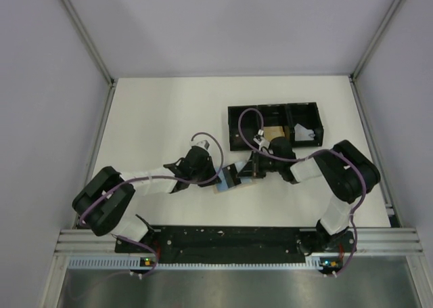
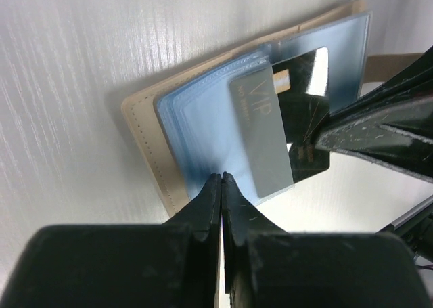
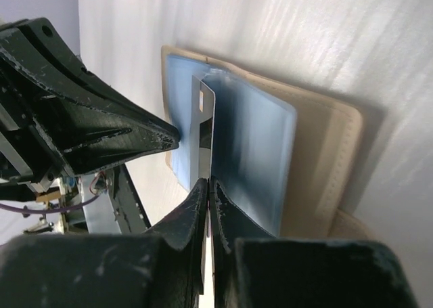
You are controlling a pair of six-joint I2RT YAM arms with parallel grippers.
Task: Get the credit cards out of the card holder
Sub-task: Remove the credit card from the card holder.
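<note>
The card holder (image 1: pixel 229 179) lies open on the white table between both grippers, with a tan border (image 2: pixel 145 128) and blue inner panels (image 3: pixel 254 152). My left gripper (image 2: pixel 223 179) is shut on the edge of its blue panel (image 2: pixel 196 132). A grey credit card marked VIP (image 2: pixel 260 135) sticks partway out of a pocket. A darker, shiny credit card (image 2: pixel 308 118) lies beside it, with my right gripper's fingers (image 2: pixel 379 128) at its edge. In the right wrist view my right gripper (image 3: pixel 208 184) is shut on a thin card edge (image 3: pixel 201 112). Both grippers (image 1: pixel 218 178) (image 1: pixel 246 171) face each other.
A black three-compartment tray (image 1: pixel 233 128) stands just behind the right gripper. An orange-tan block (image 1: pixel 273 132) sits in its middle compartment and a pale object (image 1: pixel 302 133) in its right one. Grey walls enclose the table on three sides.
</note>
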